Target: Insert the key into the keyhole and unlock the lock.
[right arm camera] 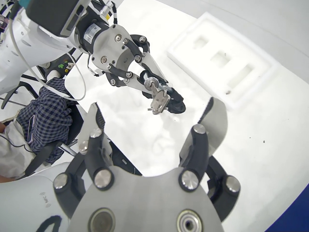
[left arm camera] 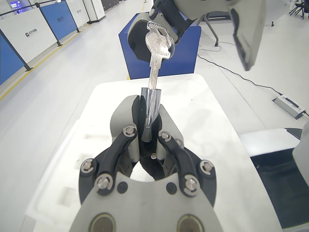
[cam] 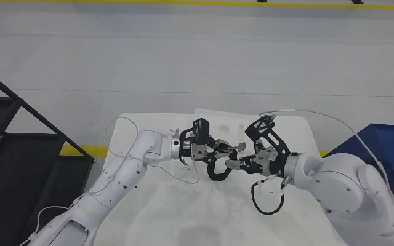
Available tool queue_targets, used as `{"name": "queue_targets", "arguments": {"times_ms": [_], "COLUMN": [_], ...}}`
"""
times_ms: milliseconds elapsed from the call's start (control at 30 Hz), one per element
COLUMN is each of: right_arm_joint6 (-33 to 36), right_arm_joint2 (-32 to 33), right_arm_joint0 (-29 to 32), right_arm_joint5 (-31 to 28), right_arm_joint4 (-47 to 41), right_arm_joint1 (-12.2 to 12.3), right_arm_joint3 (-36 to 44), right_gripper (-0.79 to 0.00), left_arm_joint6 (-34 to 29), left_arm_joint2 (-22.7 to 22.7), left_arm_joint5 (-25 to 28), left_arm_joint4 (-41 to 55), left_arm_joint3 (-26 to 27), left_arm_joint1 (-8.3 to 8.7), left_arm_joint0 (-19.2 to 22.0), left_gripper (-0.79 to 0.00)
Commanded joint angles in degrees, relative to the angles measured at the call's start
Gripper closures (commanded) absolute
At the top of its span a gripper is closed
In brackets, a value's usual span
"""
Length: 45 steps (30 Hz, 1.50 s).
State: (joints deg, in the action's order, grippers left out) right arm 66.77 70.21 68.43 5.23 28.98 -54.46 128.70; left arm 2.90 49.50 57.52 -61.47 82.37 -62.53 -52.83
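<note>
My left gripper [left arm camera: 147,114] is shut on the chrome cylinder of the lock [left arm camera: 151,105], held above the white table [left arm camera: 212,112]. The silver key [left arm camera: 158,47] sits with its blade in the keyhole and its head sticking out. In the right wrist view the lock [right arm camera: 150,83] faces the camera with the key [right arm camera: 159,101] hanging from it, and the lock's black cable loop [right arm camera: 177,101] lies behind. My right gripper [right arm camera: 154,106] is open, its fingers on either side of the key's head; whether one pad touches the key I cannot tell. From above, both grippers [cam: 229,154] meet mid-table.
A white foam tray [right arm camera: 263,71] with rectangular pockets lies on the table beyond the grippers. A blue box [left arm camera: 183,56] stands off the table's far end. A thin black cable [cam: 266,203] dangles under the right arm.
</note>
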Motion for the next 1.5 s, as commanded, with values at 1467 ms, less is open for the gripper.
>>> {"name": "queue_targets", "arguments": {"times_ms": [1467], "right_arm_joint6": [-3.9], "right_arm_joint2": [0.1], "right_arm_joint0": [1.9], "right_arm_joint5": [-38.2], "right_arm_joint4": [4.6], "right_arm_joint1": [2.2], "right_arm_joint3": [0.5], "right_gripper": [-0.785], "left_arm_joint6": [-15.2], "left_arm_joint2": [-8.8], "left_arm_joint5": [0.5], "left_arm_joint4": [20.7], "left_arm_joint3": [-1.9], "left_arm_joint1": [3.38], "left_arm_joint0": [7.7], "left_gripper": [0.000]}}
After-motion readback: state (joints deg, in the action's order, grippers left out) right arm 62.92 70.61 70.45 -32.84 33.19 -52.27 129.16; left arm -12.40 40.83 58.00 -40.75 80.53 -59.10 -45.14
